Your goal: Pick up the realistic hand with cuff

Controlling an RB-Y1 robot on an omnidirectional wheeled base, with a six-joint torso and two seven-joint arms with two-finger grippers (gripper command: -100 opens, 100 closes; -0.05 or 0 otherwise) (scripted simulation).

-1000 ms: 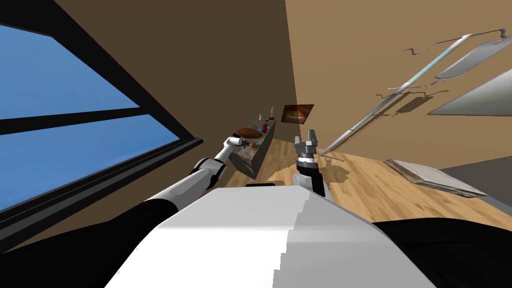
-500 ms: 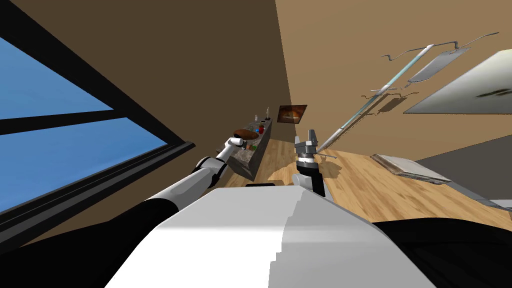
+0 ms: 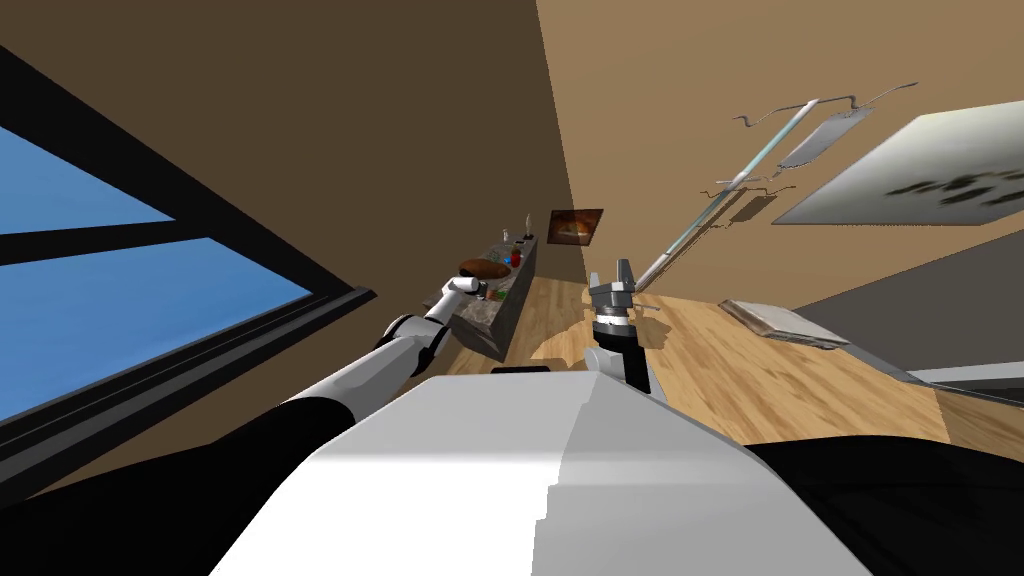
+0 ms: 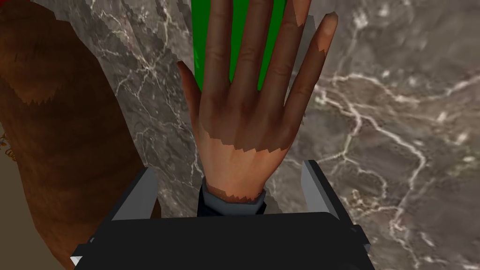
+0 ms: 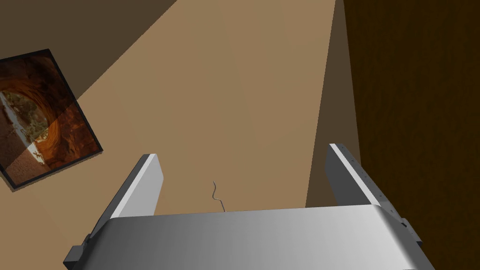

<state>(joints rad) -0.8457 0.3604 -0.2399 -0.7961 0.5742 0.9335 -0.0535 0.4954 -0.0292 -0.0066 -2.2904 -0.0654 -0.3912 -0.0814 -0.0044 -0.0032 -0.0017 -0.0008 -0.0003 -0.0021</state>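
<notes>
Two fingers [image 4: 138, 199] of the left hand [image 4: 229, 166] stand wide, clear of the cuff [image 4: 232, 204] between them, and the realistic hand [image 4: 243, 122] lies flat on the marbled counter [image 4: 384, 140], its long axis running straight away from that hand (wrist end nearest), while the right hand [image 5: 242, 151], also open, hangs well apart.

On the counter [image 3: 482, 318] at my eleven o'clock, the hand with cuff [image 4: 243, 126] lies between the left gripper's [image 4: 229, 168] parted fingers [image 4: 140, 197], fingertips over a slab [image 4: 206, 37], a big brown lumpy thing beside its thumb.
</notes>
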